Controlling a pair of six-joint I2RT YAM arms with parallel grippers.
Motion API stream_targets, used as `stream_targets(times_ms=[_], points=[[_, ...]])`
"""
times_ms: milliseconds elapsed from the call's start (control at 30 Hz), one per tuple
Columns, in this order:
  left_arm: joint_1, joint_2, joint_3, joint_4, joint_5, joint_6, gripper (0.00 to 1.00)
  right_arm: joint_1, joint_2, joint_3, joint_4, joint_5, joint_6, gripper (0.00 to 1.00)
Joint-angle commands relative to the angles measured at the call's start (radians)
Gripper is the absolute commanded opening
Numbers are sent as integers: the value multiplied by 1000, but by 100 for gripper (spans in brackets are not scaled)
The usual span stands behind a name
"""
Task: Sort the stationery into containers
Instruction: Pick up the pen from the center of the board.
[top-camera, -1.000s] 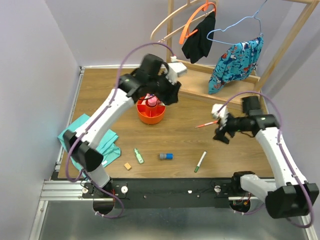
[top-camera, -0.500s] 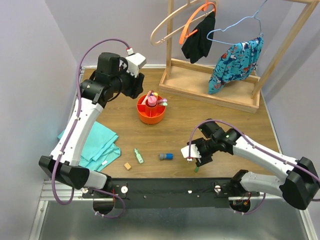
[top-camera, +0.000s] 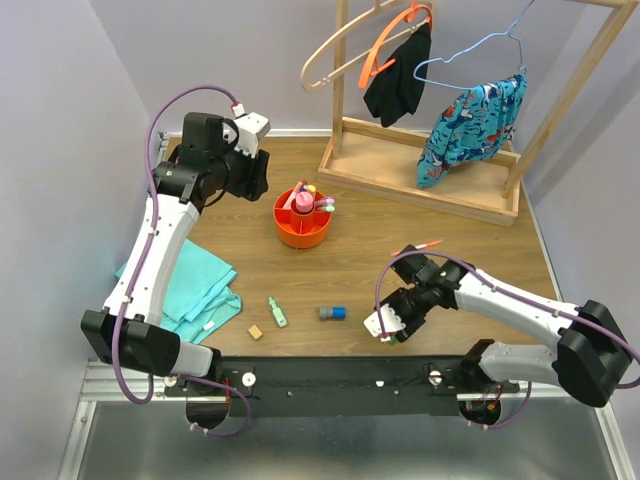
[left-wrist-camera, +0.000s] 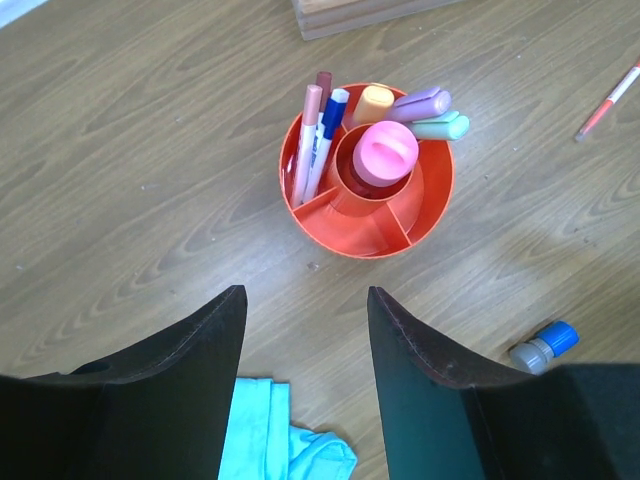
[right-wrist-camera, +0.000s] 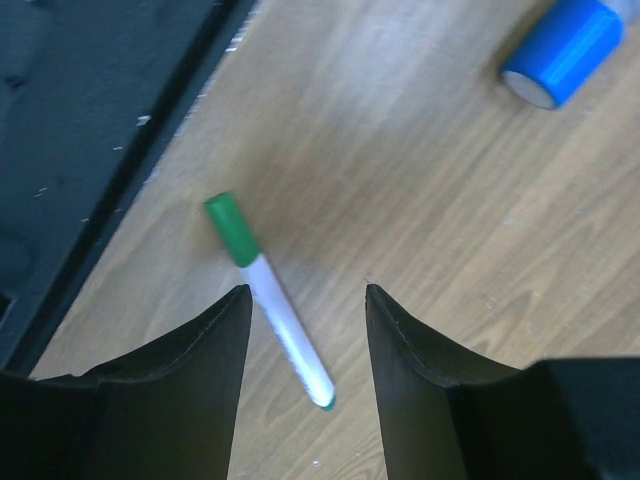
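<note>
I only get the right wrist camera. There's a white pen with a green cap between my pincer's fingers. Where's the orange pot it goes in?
Observer: The orange organiser stands farther up the table on the left arm's side. It is well apart from your green-capped marker.
Operator: Is there any room left in it?
Observer: Yes. The left wrist view shows one ring compartment empty.
</note>
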Motion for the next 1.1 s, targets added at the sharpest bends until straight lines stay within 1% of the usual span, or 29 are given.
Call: stream_targets(times_ms=[0, 133, 200, 400, 567, 667, 700, 767, 800, 833, 867, 900, 933, 1033, 1067], points=[[29, -6, -6, 27, 39, -33, 61, 19, -20, -38, -117, -38, -97, 57], [41, -1, -1, 30, 40, -37, 61, 27, -32, -71, -106, -28, -92, 57], [46, -1, -4, 32, 42, -37, 61, 28, -26, -74, -73, -27, -78, 57], [58, -20, -41, 33, 51, -47, 61, 42, 47, -64, 24, -25, -45, 55], [72, -40, -73, 35, 62, -51, 61, 86, 94, -61, 79, -19, -12, 53], [84, -52, -86, 35, 65, -56, 61, 121, 126, -69, 95, 2, 17, 45], [87, -56, -89, 36, 66, -57, 61, 131, 132, -75, 95, 11, 24, 34], [95, -64, -98, 36, 72, -60, 61, 151, 149, -74, 84, 28, 50, 20], [96, -70, -103, 36, 74, -62, 61, 152, 149, -69, 76, 33, 60, 8], [101, -75, -107, 35, 77, -62, 61, 155, 149, -51, 69, 38, 85, 4], [101, -76, -110, 36, 81, -63, 61, 155, 147, -28, 49, 47, 105, 1], [104, -79, -109, 35, 80, -64, 61, 155, 144, -3, 42, 53, 128, 1], [104, -81, -110, 33, 83, -62, 61, 155, 144, 76, 36, 59, 183, 1], [104, -73, -98, 27, 92, -60, 61, 145, 164, 228, 41, 96, 286, 1], [104, -70, -92, 30, 95, -60, 61, 139, 196, 329, 33, 82, 306, 1]])
